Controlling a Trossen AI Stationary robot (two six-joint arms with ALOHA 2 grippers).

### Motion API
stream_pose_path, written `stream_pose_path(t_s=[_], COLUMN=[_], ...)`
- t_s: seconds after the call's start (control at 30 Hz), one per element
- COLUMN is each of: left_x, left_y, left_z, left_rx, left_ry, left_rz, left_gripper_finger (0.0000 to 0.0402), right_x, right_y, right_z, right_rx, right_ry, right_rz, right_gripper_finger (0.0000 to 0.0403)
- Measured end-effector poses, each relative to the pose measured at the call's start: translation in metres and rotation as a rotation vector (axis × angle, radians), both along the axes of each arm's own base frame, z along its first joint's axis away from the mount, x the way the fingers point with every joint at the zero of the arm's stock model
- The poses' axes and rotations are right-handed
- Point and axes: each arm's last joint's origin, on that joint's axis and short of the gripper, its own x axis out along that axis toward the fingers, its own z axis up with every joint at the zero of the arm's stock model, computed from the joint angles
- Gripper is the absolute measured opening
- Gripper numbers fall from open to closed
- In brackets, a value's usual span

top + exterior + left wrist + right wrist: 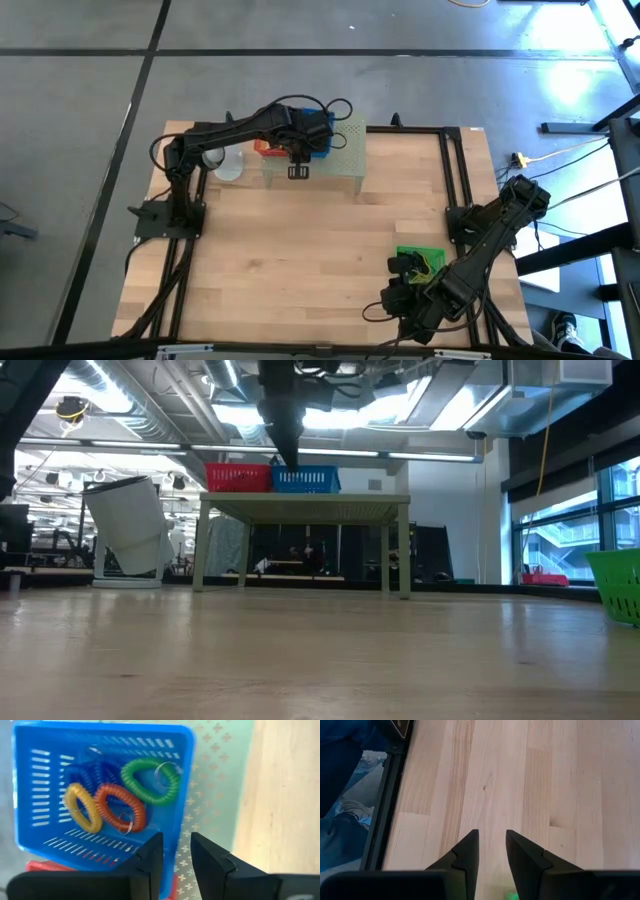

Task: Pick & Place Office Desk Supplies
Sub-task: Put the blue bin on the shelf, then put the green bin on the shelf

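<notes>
Nearest my left wrist camera, the left hand (176, 851) shows its fingers a narrow gap apart with nothing between them, hovering over the blue basket (181, 795) on the pale green stand (345, 150). In that basket I see coiled loops: green (150, 781), red (120, 807), yellow (82, 807) and blue (82, 774). A red basket (238, 477) sits beside it. My right hand (491, 851), slightly open and empty, waits over the bare desk (300, 260) near a green basket (420, 258).
</notes>
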Motion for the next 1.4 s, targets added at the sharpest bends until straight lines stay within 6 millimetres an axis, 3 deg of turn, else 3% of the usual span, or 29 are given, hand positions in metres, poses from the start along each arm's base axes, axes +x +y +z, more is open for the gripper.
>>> stream_pose_path(t_s=[0.3,0.6,0.9,1.17,1.4], left_x=[0.003,0.002,-0.005,-0.004,-0.002], left_y=[-0.020,-0.041,-0.053,-0.093,-0.141], left_z=[0.004,0.013,0.025,0.031,0.031], left_rx=[0.004,0.164,0.163,-0.021,-0.216], left_ry=[-0.007,0.031,-0.013,-0.125,-0.155], left_rz=[-0.052,-0.091,-0.069,-0.074,-0.162], left_gripper_finger=[0.0089,0.0088,0.0091,0.0087,0.0086], right_x=[-0.001,-0.010,-0.012,-0.011,-0.007], right_y=[-0.001,-0.010,-0.013,-0.018,-0.029], right_z=[-0.001,-0.005,-0.006,-0.007,-0.014], right_rx=[0.014,0.024,0.097,0.200,0.256], right_ry=[0.017,0.133,0.187,0.223,0.108], right_rz=[-0.041,-0.207,-0.350,-0.609,-0.939], right_gripper_finger=[0.0098,0.0098,0.0098,0.0107,0.0168])
